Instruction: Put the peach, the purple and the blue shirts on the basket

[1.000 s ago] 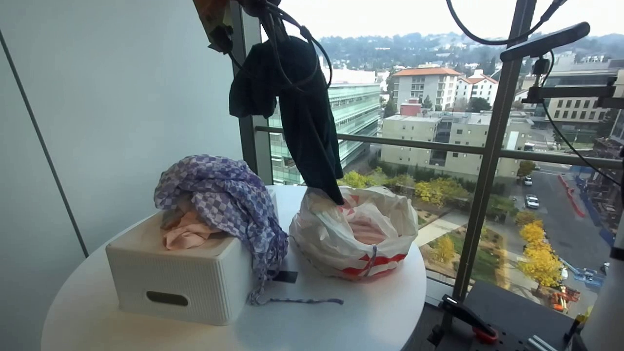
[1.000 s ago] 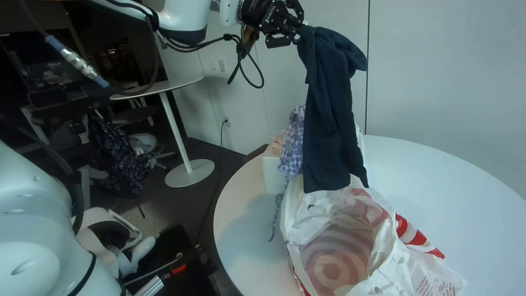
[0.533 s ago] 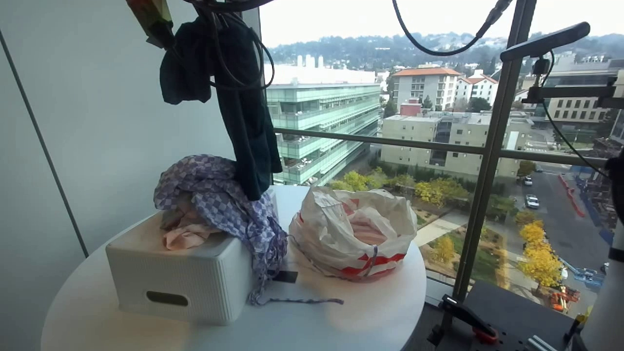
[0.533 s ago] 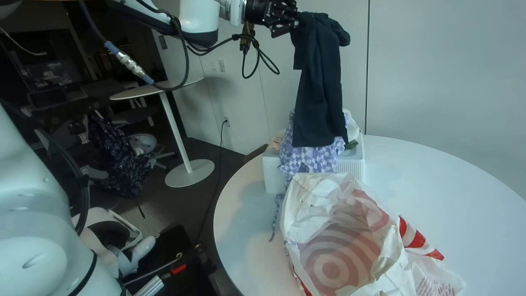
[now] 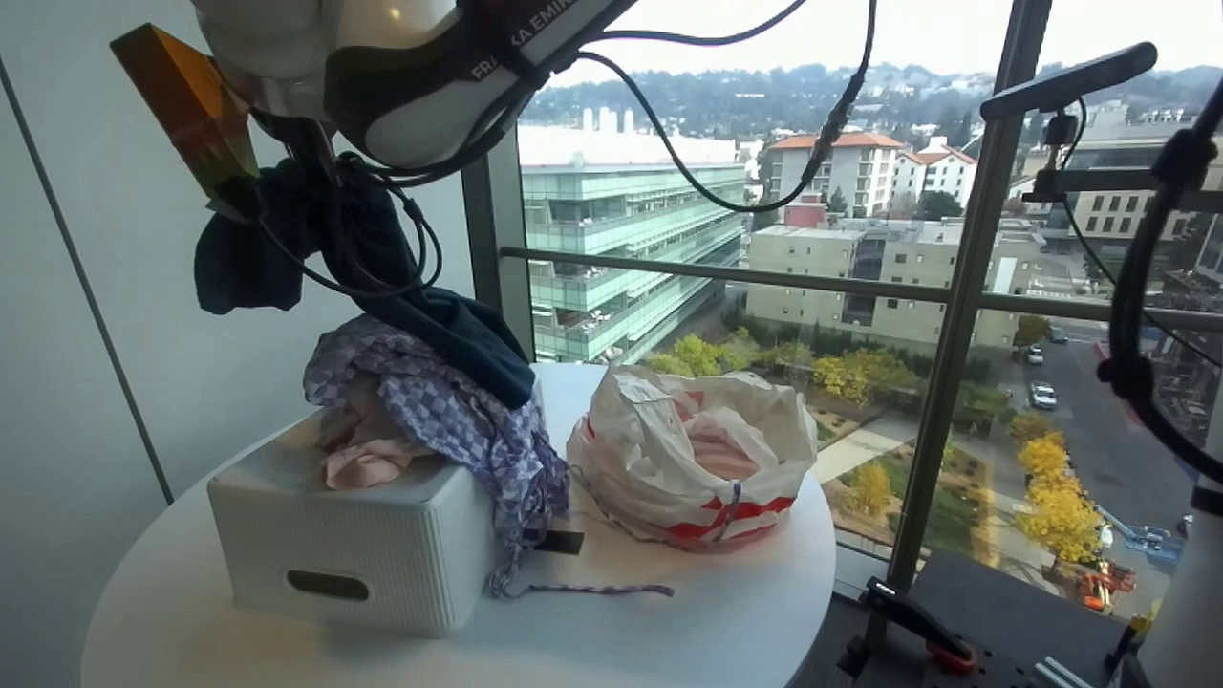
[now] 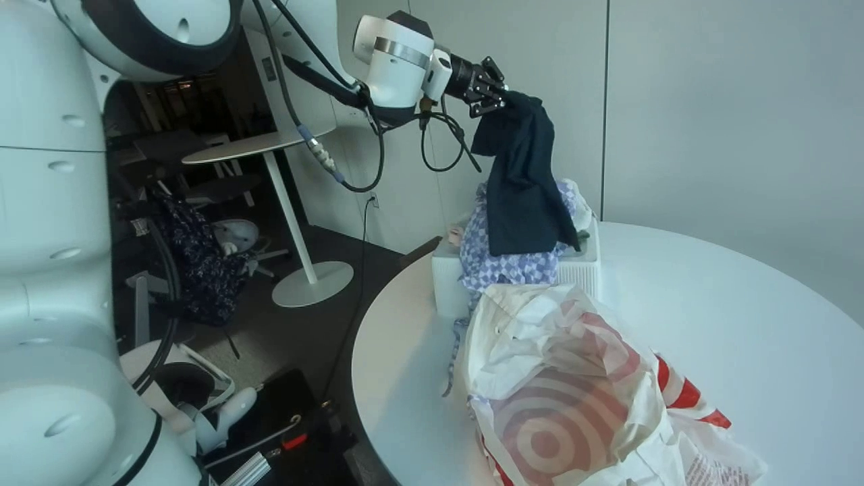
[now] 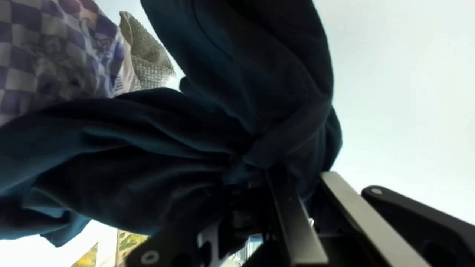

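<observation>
My gripper [image 6: 501, 96] is shut on the upper part of the dark navy blue shirt [image 6: 530, 202], high over the white basket. In the wrist view the cloth bunches around the fingertips and partly hides them. The shirt's lower end slants across the purple checked shirt [image 5: 449, 392] and seems to rest on it. That checked shirt is heaped on the basket [image 5: 253, 554], hanging down the side that faces the bag. The peach shirt [image 5: 368, 464] lies crumpled on the basket top, partly under the checked cloth.
An open white-and-red plastic bag [image 5: 631, 468] stands beside the basket on the round white table [image 5: 535, 650]. A thin checked strap [image 5: 611, 590] trails over the tabletop. An olive-grey cloth [image 7: 148, 59] shows near the checked shirt. A window frame [image 5: 955, 315] is behind.
My gripper has carried the navy shirt from above the plastic bag to over the basket, then lowered. The shirt's lower end now bends over the checked shirt. The clothes on the basket look nearly unmoved.
</observation>
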